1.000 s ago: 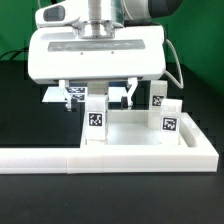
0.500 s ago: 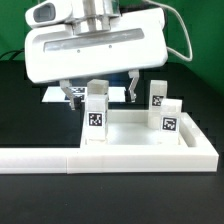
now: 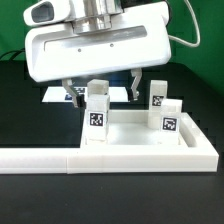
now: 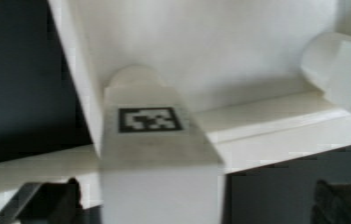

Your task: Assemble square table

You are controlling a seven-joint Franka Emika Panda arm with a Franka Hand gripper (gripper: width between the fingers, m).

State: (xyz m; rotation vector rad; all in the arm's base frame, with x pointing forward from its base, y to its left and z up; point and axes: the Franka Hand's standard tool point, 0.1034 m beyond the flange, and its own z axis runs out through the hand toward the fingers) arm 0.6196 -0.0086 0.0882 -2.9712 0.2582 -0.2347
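Note:
The white square tabletop [image 3: 130, 143] lies tray-like on the table against the L-shaped barrier. Four white tagged legs stand on it: two on the exterior view's left [image 3: 97, 108], one behind the other, and two on the right [image 3: 157, 95] [image 3: 168, 120]. My gripper [image 3: 103, 97] hangs over the left legs, open, one finger on each side of them with a gap. In the wrist view one of these legs rises between the dark fingers [image 4: 44, 203], and my gripper [image 4: 190, 208] holds nothing.
The long white L-shaped barrier [image 3: 40, 158] runs along the front and up the exterior view's right side [image 3: 207, 150]. The marker board [image 3: 55, 95] lies behind the tabletop, partly hidden by my gripper. Black table surface surrounds everything.
My gripper has risen and shifted slightly to the exterior view's right. Its fingers still stand wide apart, away from the left legs, whose tops now show.

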